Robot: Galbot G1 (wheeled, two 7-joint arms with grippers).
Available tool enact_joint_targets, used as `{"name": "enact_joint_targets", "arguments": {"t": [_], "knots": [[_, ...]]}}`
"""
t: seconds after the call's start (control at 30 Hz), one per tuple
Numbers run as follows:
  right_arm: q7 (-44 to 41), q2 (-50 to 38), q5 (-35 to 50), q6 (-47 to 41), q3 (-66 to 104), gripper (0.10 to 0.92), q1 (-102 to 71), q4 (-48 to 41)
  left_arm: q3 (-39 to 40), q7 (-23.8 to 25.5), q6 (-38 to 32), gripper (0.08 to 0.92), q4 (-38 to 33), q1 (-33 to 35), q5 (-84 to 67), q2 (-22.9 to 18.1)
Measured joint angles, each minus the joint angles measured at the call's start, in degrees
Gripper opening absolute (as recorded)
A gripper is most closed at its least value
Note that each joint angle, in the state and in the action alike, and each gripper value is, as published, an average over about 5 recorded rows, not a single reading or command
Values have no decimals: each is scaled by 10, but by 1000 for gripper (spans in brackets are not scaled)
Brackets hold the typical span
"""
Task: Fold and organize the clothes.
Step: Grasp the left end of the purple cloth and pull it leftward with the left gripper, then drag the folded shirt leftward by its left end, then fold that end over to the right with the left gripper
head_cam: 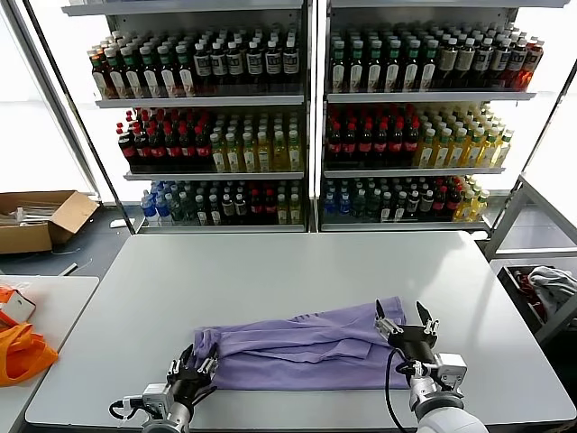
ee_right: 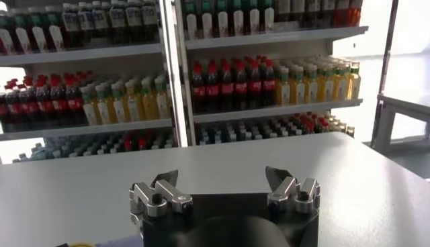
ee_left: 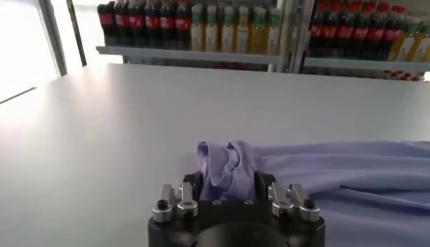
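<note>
The lavender T-shirt (head_cam: 297, 347) lies folded into a long band across the front of the grey table (head_cam: 270, 266). Its printed graphic is hidden. My left gripper (head_cam: 194, 363) is at the shirt's left end, low on the table, closing around a bunched fold of the fabric. In the left wrist view the lavender cloth (ee_left: 336, 168) runs away from the gripper (ee_left: 228, 180), whose fingers stand around the bunch. My right gripper (head_cam: 404, 314) is open and empty over the shirt's right end. The right wrist view shows the gripper (ee_right: 222, 176) with only bare table between its fingers.
Shelves of bottles (head_cam: 306, 135) stand behind the table. An orange fabric item (head_cam: 22, 352) lies on a side table at the left, with a cardboard box (head_cam: 41, 219) beyond it. A grey-white cloth heap (head_cam: 552, 284) sits at the right.
</note>
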Motion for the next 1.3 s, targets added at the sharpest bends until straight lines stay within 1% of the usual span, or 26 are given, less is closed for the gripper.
{"name": "enact_joint_targets", "arguments": {"t": [0.43,0.53,0.7,0.87,0.97,1.17,1.3], "knots": [[0,1,-1,-2,-6,823,10,-4,-1,13,-18,152,8,1,15,4],[0,1,-2,-2,-6,823,11,-3,-5,16,-24,109,8,0,24,6],[0,-1,0,-3,-3,823,13,-2,-23,19,-30,106,3,-8,33,17],[0,-1,1,-4,-3,823,17,-1,-70,25,-33,106,0,-19,26,44],[0,-1,1,-4,-5,823,19,-3,-111,26,-37,106,7,-27,16,73],[1,4,1,-4,-8,823,28,-7,-199,24,-42,106,32,-43,0,143],[0,5,-2,-4,-8,823,28,-4,-234,23,-39,106,39,-51,-3,175]]}}
